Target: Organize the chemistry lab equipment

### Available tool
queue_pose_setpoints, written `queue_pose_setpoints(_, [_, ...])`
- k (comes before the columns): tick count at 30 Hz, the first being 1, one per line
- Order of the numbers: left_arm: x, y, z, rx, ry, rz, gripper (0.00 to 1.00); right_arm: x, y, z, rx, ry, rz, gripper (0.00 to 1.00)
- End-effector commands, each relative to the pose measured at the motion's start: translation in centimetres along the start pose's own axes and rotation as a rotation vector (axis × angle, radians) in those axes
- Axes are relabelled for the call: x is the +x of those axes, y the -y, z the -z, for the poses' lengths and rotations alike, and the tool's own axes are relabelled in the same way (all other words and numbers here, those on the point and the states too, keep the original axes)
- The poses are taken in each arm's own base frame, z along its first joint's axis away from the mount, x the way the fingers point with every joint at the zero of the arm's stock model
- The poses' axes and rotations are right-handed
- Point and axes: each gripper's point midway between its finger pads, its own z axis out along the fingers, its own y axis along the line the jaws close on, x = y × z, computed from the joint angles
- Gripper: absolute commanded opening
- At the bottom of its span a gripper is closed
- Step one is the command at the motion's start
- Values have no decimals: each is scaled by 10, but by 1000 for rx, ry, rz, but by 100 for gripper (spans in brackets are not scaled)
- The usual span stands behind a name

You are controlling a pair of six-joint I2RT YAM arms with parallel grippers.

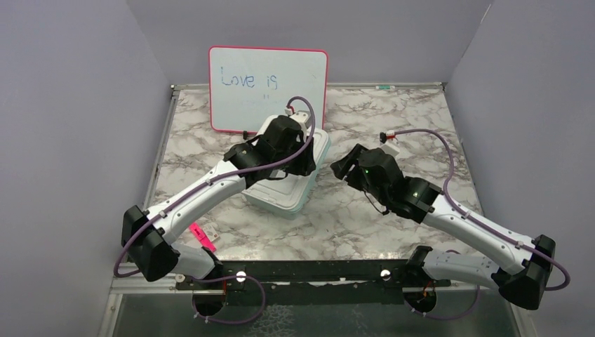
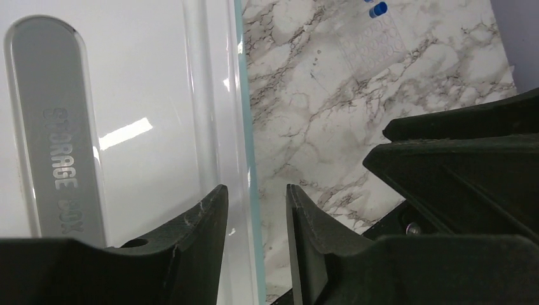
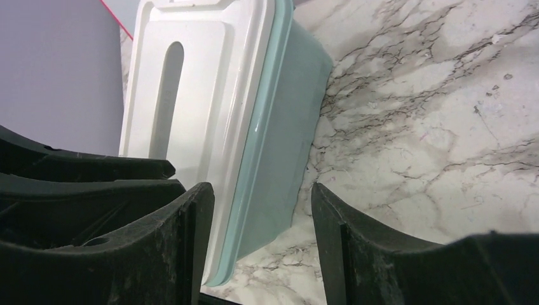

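Note:
A storage box with a white lid (image 1: 281, 188) and a teal base stands at the table's middle. In the left wrist view the lid (image 2: 140, 95) reads "STORAGE BOX". My left gripper (image 1: 303, 156) is open, and its jaws (image 2: 257, 197) straddle the lid's right teal rim without gripping it. My right gripper (image 1: 342, 168) is open and empty just right of the box. In its wrist view the jaws (image 3: 262, 194) frame the box's teal wall (image 3: 286, 146). Blue tube caps (image 2: 377, 9) show at the far edge above a clear ribbed piece (image 2: 375, 41). The bottle, flask, tongs and brush are out of view.
A pink-framed whiteboard (image 1: 268, 88) leans on the back wall behind the box. A pink marker pen (image 1: 202, 236) lies near the left arm's base. The marble table (image 1: 393, 210) is walled at the back and sides. The two wrists are close together.

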Motion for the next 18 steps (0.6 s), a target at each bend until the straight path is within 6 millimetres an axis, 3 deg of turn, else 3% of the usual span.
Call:
queue_pose_setpoints(1, [-22, 18, 20, 83, 87, -20, 43, 3, -16, -1, -83, -22, 20, 63])
queue_pose_setpoints(5, [-36, 8, 31, 38, 147, -41, 51, 10, -27, -6, -127, -56, 61, 64])
queue_pose_setpoints(9, [-47, -34, 41, -91, 194, -38, 66, 21, -43, -15, -167, -110, 119, 68])
queue_pose_setpoints(14, [-54, -96, 51, -179, 213, 45, 69, 36, -52, -34, -146, -174, 172, 70])
queue_pose_setpoints(18, [-53, -134, 54, -260, 215, 85, 72, 46, -51, -49, -105, -201, 158, 70])
